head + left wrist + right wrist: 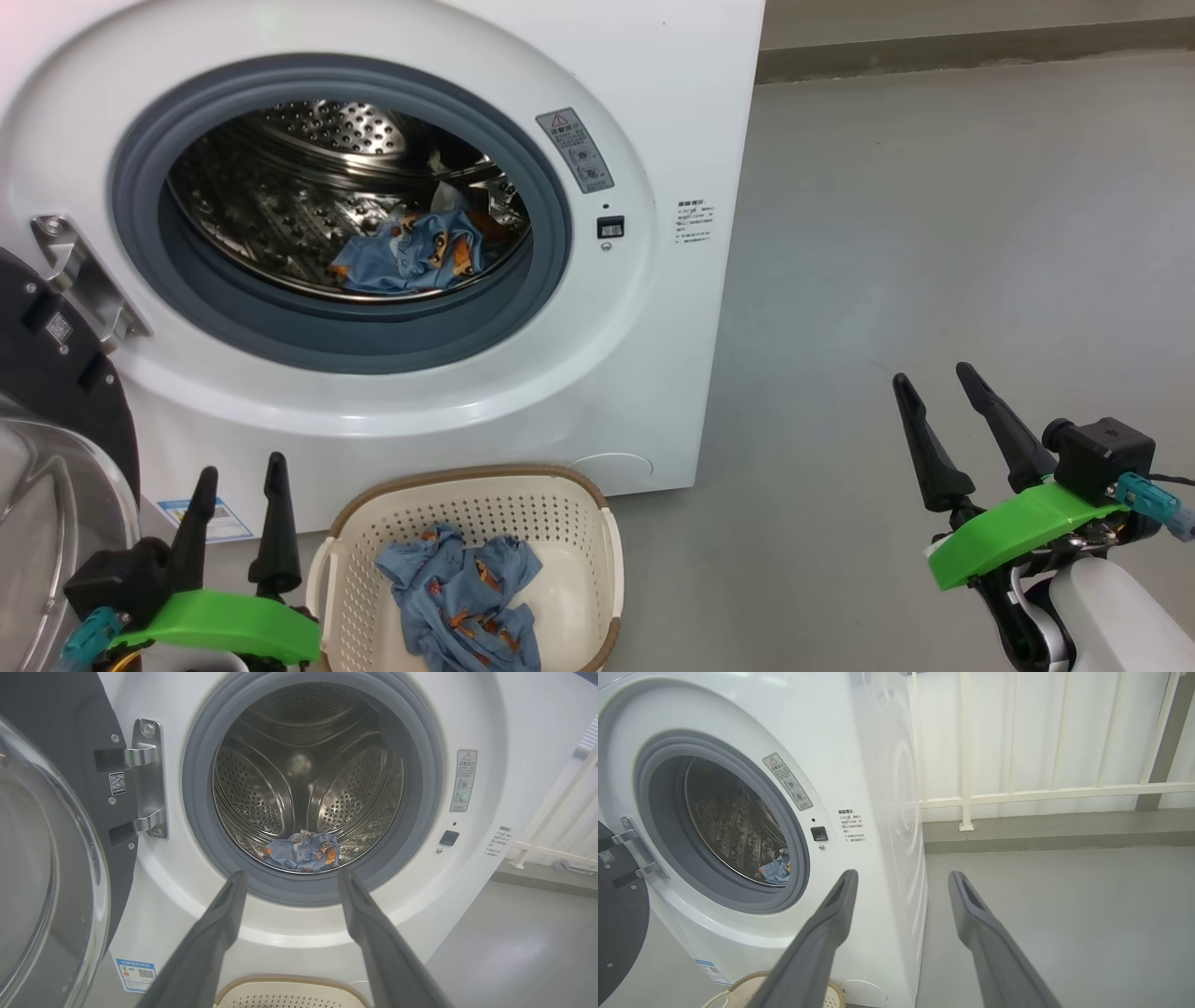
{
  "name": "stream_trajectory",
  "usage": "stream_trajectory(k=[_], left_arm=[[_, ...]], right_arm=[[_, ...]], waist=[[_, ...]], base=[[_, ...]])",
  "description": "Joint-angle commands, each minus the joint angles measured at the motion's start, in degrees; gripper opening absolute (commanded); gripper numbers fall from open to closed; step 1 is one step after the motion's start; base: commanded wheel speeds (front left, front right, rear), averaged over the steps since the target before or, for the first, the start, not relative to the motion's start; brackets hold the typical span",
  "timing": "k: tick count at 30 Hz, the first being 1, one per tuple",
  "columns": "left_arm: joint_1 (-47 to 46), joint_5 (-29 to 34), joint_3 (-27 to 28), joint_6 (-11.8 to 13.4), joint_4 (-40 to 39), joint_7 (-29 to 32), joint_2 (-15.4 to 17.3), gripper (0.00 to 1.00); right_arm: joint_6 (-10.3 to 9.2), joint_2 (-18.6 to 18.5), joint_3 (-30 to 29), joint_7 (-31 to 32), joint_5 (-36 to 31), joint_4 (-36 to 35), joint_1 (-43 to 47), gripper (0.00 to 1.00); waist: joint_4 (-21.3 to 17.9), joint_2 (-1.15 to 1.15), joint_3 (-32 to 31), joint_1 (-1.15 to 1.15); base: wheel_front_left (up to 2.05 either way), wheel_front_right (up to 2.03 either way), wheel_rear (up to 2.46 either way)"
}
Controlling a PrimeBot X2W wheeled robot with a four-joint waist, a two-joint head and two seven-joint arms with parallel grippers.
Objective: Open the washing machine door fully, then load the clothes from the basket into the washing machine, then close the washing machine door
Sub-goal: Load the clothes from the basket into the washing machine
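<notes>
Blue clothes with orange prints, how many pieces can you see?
2. One blue piece lies in the washing machine drum, another piece in the basket. Folds may hide more.

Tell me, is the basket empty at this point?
Not empty. One crumpled blue garment with orange prints lies in the basket; a second garment sits in the drum.

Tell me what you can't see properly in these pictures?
- Head view: the washing machine door is cut off by the left edge.
- Head view: whatever lies under the blue clothes in the basket is hidden.
- Left wrist view: the grey warning sticker print is too small to read.
</notes>
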Motion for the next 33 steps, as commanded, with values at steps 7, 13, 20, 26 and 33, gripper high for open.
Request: stream_trajectory(k=[7, 13, 20, 26, 33], left_arm=[[-0.4, 0.74, 2.14, -0.26, -1.07, -0.38, 1.2, 1.0], [-0.53, 0.48, 1.44, -0.32, 0.05, -0.38, 1.1, 1.0], [-2.08, -0.66, -0.65, -0.4, 3.76, 0.59, 1.21, 1.0], [-4.94, -2.71, -3.27, -0.45, 8.82, 2.6, 1.78, 1.0], [-9.2, -5.14, -7.11, -0.46, 14.0, 3.39, 3.32, 1.0]], right_arm=[[0.31, -0.82, 0.62, -0.47, 0.41, -1.05, 0.01, 1.0], [0.31, -0.57, 0.63, -0.47, 0.25, -1.17, -0.06, 1.0], [0.31, -0.14, 0.24, -0.47, -0.07, -1.41, -0.8, 1.0], [0.31, 0.5, -0.47, -0.47, -0.61, -1.82, -1.9, 1.0], [0.31, 1.36, -1.34, -0.47, -1.28, -2.51, -3.33, 1.0]], waist=[[-0.2, 0.0, 0.38, 0.0], [-0.62, 0.0, 1.21, 0.0], [-1.78, 0.0, 4.41, 0.0], [-3.31, 0.0, 8.33, 0.0], [-4.81, 0.0, 13.21, 0.0]], base=[[0.0, 0.0, 0.0], [0.0, 0.0, 0.0], [0.0, 0.0, 0.0], [0.0, 0.0, 0.0], [0.0, 0.0, 0.0]])
